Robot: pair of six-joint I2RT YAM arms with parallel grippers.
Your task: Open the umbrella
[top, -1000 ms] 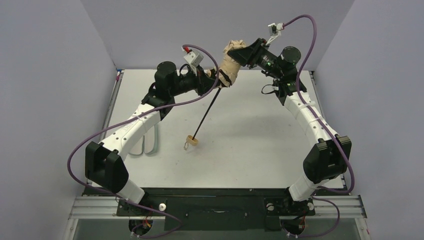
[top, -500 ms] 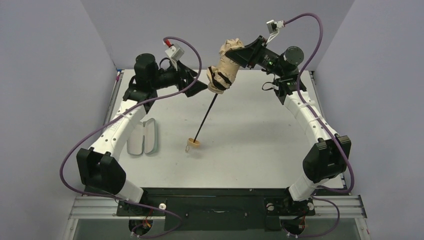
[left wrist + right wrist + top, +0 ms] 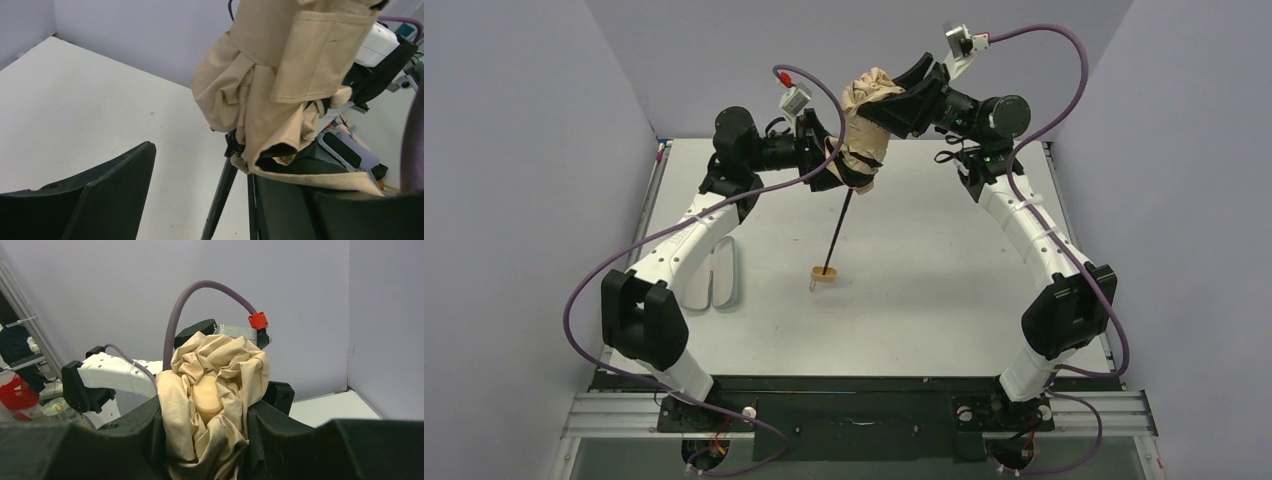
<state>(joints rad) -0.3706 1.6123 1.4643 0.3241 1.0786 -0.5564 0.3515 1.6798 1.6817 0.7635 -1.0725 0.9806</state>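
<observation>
The umbrella [image 3: 864, 120] hangs folded and tilted above the table's far middle, its tan canopy bunched. My right gripper [image 3: 894, 105] is shut on the canopy's top end; in the right wrist view the fabric [image 3: 210, 390] fills the gap between both fingers [image 3: 142, 430] around a tan cap [image 3: 206, 395]. The thin black shaft [image 3: 839, 230] runs down to the small tan handle [image 3: 824, 274] near the tabletop. My left gripper [image 3: 832, 165] is at the canopy's lower rim, open, with the shaft [image 3: 220, 200] between its spread fingers [image 3: 110, 185] and the canopy's lower folds [image 3: 280, 90] above.
A pale grey-green glasses case [image 3: 714, 272] lies open on the table [image 3: 944, 290] beside the left arm. Purple-grey walls [image 3: 524, 150] close in the table at the back and sides. Purple cables [image 3: 1064, 90] loop over both arms.
My left gripper let go of the canopy's lower end, drew back left with jaws wide, then returned to it with jaws narrower. My right gripper carried the umbrella up and left; the handle swung right.
</observation>
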